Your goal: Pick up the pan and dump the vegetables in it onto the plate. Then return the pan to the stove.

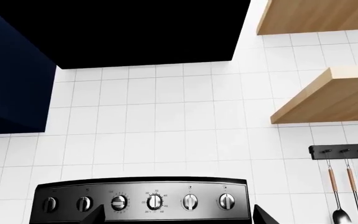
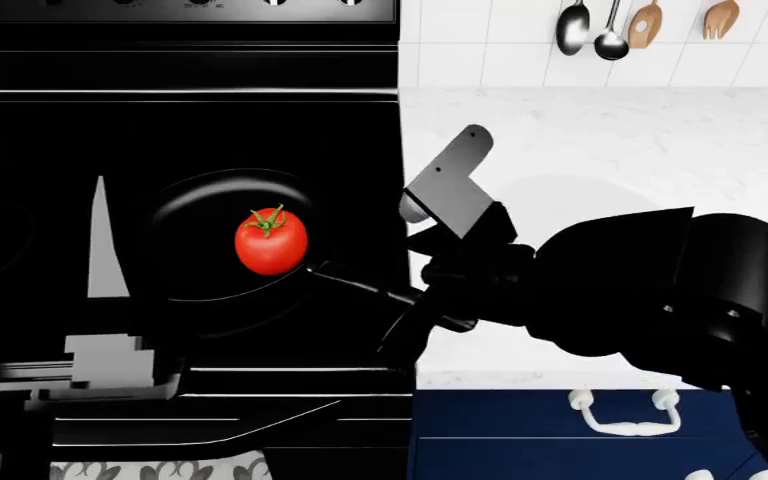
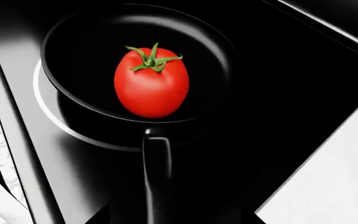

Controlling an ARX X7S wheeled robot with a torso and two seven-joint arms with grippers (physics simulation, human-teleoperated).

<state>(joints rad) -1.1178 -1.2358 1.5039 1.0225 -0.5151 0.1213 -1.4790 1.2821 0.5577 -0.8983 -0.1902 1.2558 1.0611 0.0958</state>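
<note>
Tomato (image 2: pixel 271 241) sits mid-pan (image 2: pixel 197 215) on the stove (image 2: pixel 197 120); right tool (image 2: pixel 418 300) straddles the handle at four o'clock, grip unclear.

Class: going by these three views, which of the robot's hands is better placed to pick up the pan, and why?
Right. The right hand sits at the pan handle; its wrist view looks along the handle. The left wrist view shows only wall, cabinets, a shelf, utensils and stove knobs.

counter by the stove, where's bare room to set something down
The white counter right of the stove looks bare from the tiled wall up to the white plate behind the right arm. The near strip is crowded: the right claw sits at the handle of the pan, which holds the tomato. The plate is faintly in view.
</note>
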